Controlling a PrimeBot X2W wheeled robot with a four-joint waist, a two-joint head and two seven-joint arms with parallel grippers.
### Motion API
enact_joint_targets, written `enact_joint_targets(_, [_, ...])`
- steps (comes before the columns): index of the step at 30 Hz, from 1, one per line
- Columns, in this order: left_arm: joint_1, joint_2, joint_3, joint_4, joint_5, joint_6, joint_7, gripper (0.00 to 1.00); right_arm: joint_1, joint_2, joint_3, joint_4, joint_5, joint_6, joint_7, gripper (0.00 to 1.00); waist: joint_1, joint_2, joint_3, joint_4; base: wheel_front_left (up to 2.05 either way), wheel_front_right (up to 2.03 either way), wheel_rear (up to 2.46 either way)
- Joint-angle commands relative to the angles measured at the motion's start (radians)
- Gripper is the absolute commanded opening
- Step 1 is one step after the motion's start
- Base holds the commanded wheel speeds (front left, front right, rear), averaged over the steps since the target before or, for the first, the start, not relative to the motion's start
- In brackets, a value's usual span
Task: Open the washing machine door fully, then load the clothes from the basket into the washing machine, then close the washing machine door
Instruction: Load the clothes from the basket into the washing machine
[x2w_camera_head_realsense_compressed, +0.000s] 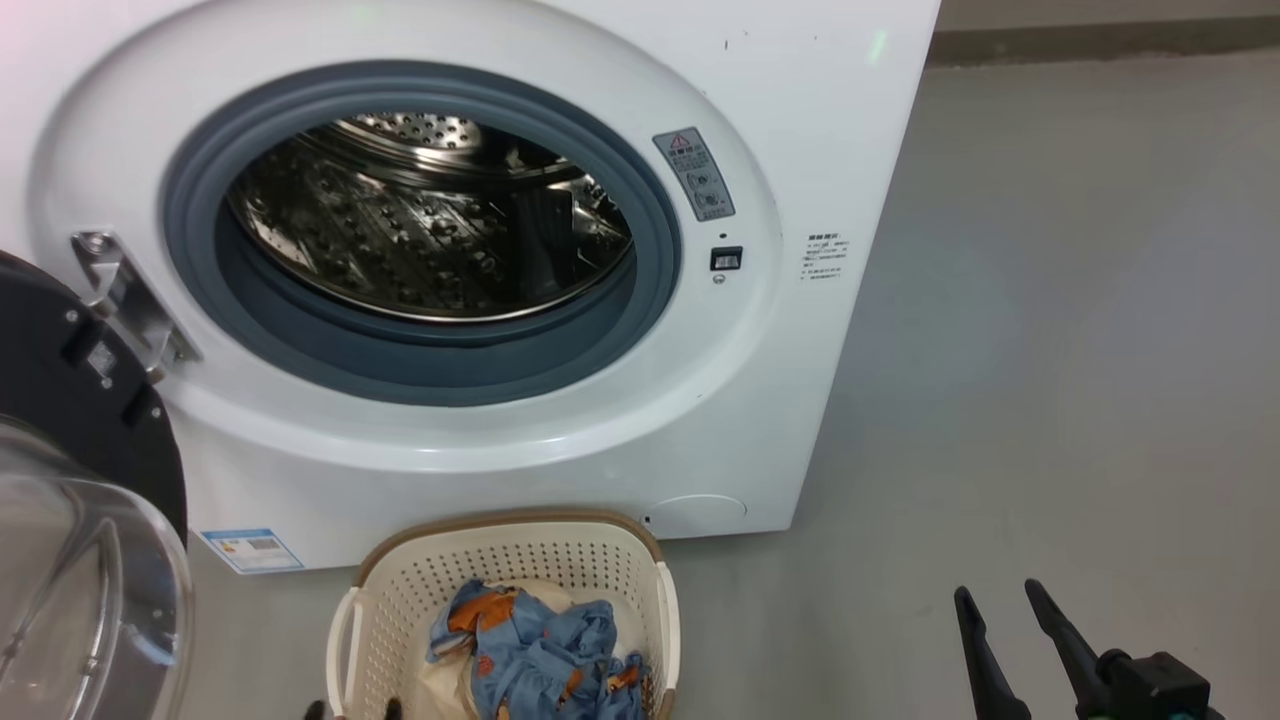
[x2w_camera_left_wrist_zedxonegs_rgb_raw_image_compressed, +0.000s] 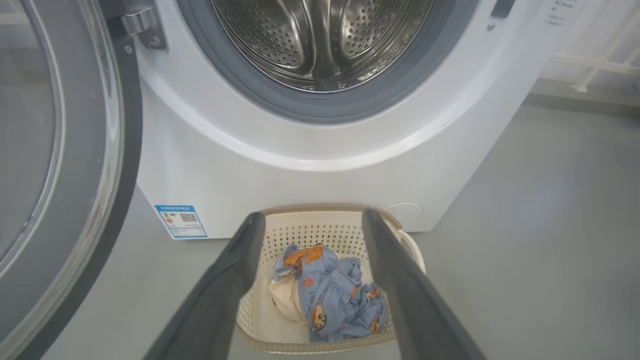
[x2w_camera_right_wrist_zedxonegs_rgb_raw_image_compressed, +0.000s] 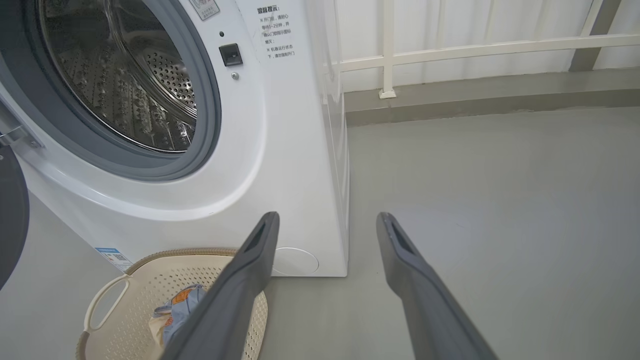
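Observation:
The washing machine (x2w_camera_head_realsense_compressed: 860, 150) stands with its round opening uncovered and the steel drum (x2w_camera_head_realsense_compressed: 420, 230) in sight. The washing machine door (x2w_camera_head_realsense_compressed: 70, 400), black with a clear glass bowl, hangs swung out at the left on its metal hinge (x2w_camera_head_realsense_compressed: 125, 300). The basket (x2w_camera_head_realsense_compressed: 510, 522) sits on the floor against the washer's front, holding the clothes (x2w_camera_head_realsense_compressed: 540, 650): blue bear-print garments over a cream piece. My left gripper (x2w_camera_left_wrist_zedxonegs_rgb_raw_image_compressed: 314, 215) hovers open above the basket (x2w_camera_left_wrist_zedxonegs_rgb_raw_image_compressed: 310, 232) and clothes (x2w_camera_left_wrist_zedxonegs_rgb_raw_image_compressed: 330, 295), holding nothing. My right gripper (x2w_camera_head_realsense_compressed: 1000, 595) is open and holds nothing, over the floor to the right of the basket.
Grey floor (x2w_camera_head_realsense_compressed: 1050, 350) stretches to the right of the washer. A white railing (x2w_camera_right_wrist_zedxonegs_rgb_raw_image_compressed: 450, 50) and a wall base run behind it. The door's glass bowl (x2w_camera_head_realsense_compressed: 80, 590) juts out at the lower left, close to the basket's left handle (x2w_camera_head_realsense_compressed: 340, 640).

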Motion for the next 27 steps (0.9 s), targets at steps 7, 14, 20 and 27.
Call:
enact_joint_targets(7, [-0.148,0.004,-0.046,0.104,0.013,0.014,-0.006,1.00,-0.087,-0.012,0.044,-0.032,0.012,0.006,-0.012,1.00,0.0000,0.0000,0.092,-0.049,0.00,0.00,0.00])
enact_joint_targets(14, [-0.287,0.012,-0.083,0.248,0.022,0.030,0.087,1.00,-0.143,-0.012,0.070,-0.051,0.032,0.006,-0.012,1.00,0.0000,0.0000,0.212,-0.104,0.00,0.00,0.00])
enact_joint_targets(20, [-0.420,0.038,-0.082,0.387,0.021,0.022,0.130,1.00,-0.190,-0.012,0.091,-0.056,0.046,0.006,-0.012,1.00,0.0000,0.0000,0.305,-0.149,0.00,0.00,0.00])
enact_joint_targets(27, [-0.582,0.082,-0.100,0.608,0.025,-0.006,0.160,1.00,-0.241,-0.012,0.103,-0.065,0.061,0.006,-0.012,1.00,0.0000,0.0000,0.399,-0.184,0.00,0.00,0.00])
